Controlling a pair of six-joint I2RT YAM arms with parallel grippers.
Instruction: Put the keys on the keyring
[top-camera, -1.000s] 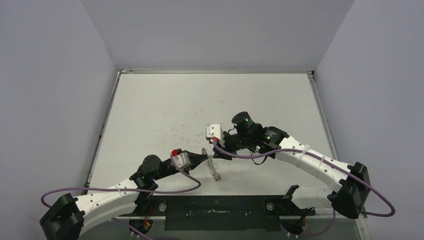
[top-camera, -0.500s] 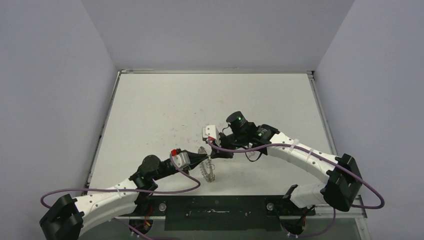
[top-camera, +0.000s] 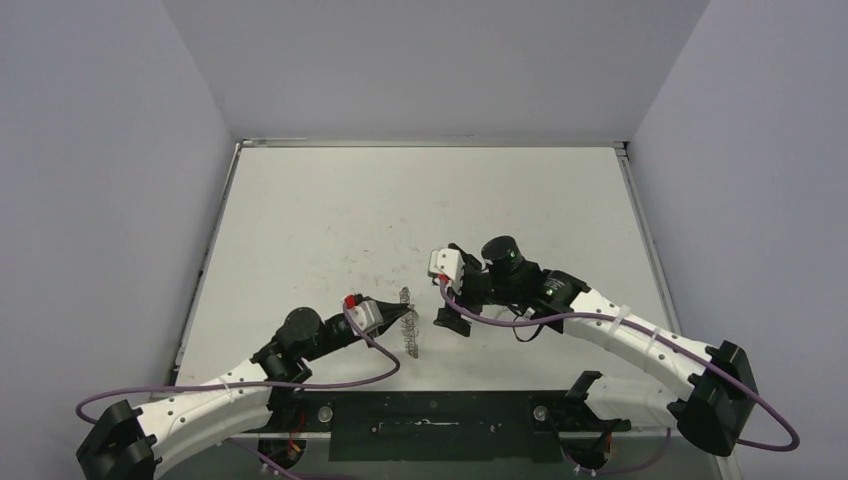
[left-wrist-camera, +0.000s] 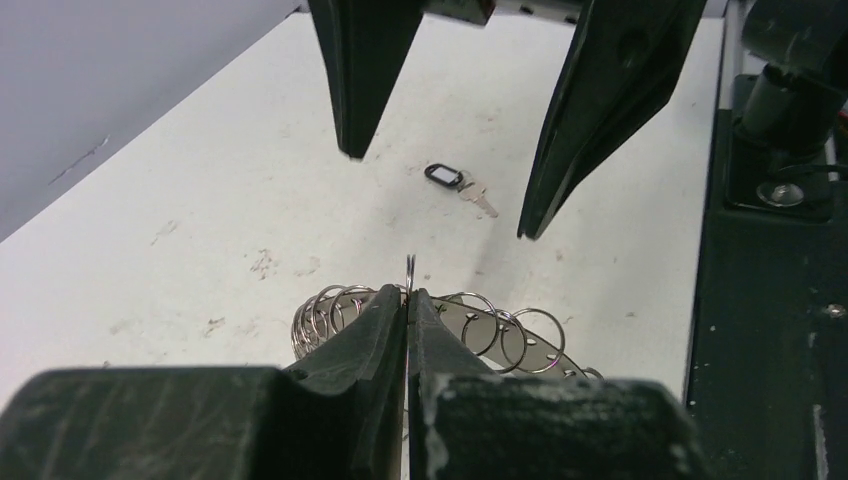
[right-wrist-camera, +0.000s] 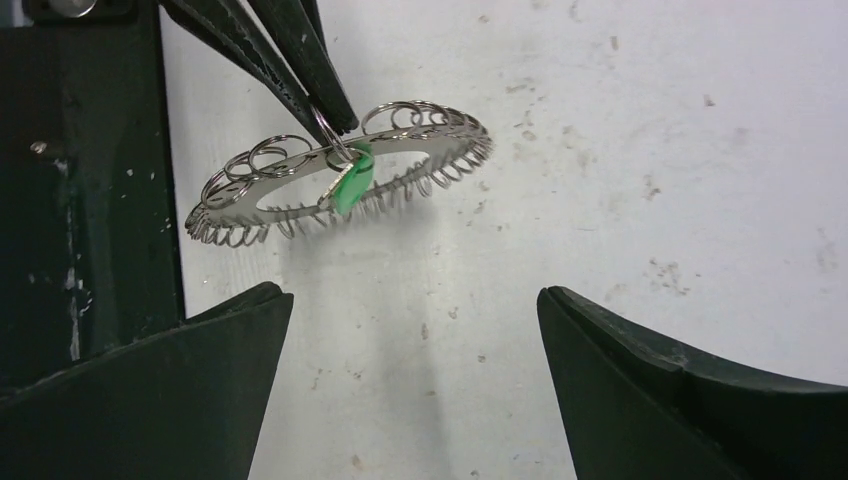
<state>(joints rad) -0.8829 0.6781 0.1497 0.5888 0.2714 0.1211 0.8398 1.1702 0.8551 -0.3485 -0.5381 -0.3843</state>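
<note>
Backing off to the right, the right gripper (right-wrist-camera: 412, 300) has left the keyring (right-wrist-camera: 430, 143) and spread its jaws wide, with nothing between them. The ring has swung from its earlier slant and now shows almost edge-on in the top view.

The keyring, a flat silvery band fringed all round with small wire loops, is held by the left gripper (left-wrist-camera: 405, 295). That gripper's jaws are pressed together on one upright loop at the ring's rim, and the loop's tip pokes out just above the fingertips. A green tag (right-wrist-camera: 350, 183) hangs at that same loop, with a sliver of silvery metal against it. Whether it is threaded onto the loop cannot be told.

A second key (left-wrist-camera: 481, 201) with a black tag (left-wrist-camera: 444, 176) lies flat on the white table (top-camera: 400, 200), well apart from the ring. In the left wrist view it sits past the ring, between the right gripper's two spread fingers.

The right gripper faces the ring from just beside it, touching neither the ring nor the keys. Both arms reach in from the dark base strip (right-wrist-camera: 80, 150) at the table's near edge.
</note>
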